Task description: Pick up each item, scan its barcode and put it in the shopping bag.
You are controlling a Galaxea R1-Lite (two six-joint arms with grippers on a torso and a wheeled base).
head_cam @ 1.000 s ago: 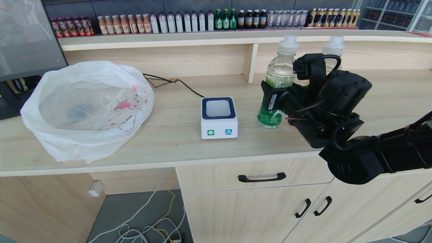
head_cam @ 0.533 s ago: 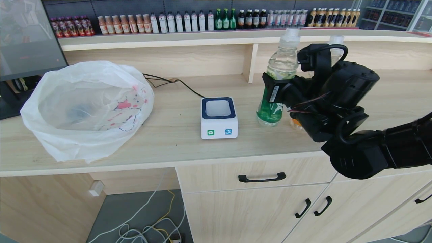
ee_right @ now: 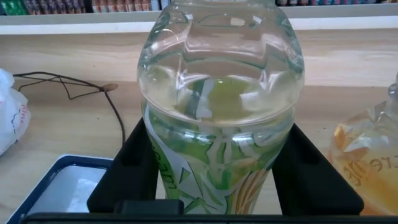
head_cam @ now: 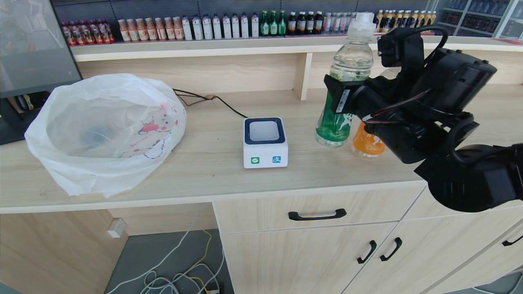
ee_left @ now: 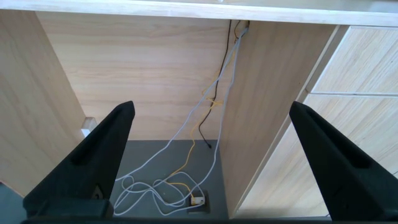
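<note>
My right gripper is shut on a clear bottle with a green label and a white cap, held upright just above the counter to the right of the scanner. In the right wrist view the green-label bottle sits between the two black fingers. The white and blue scanner box stands mid-counter, and it lies to the left of the bottle. The white shopping bag lies open at the counter's left. My left gripper hangs open below the counter, over floor cables.
An orange drink bottle stands on the counter right behind the held one, also seen as the orange bottle beside it. A black cable runs from the scanner to the back. A raised shelf backs the counter.
My right gripper has risen with the green-label bottle and shifted slightly right, taking it off the counter. The orange bottle's lower part has come into sight behind it.
</note>
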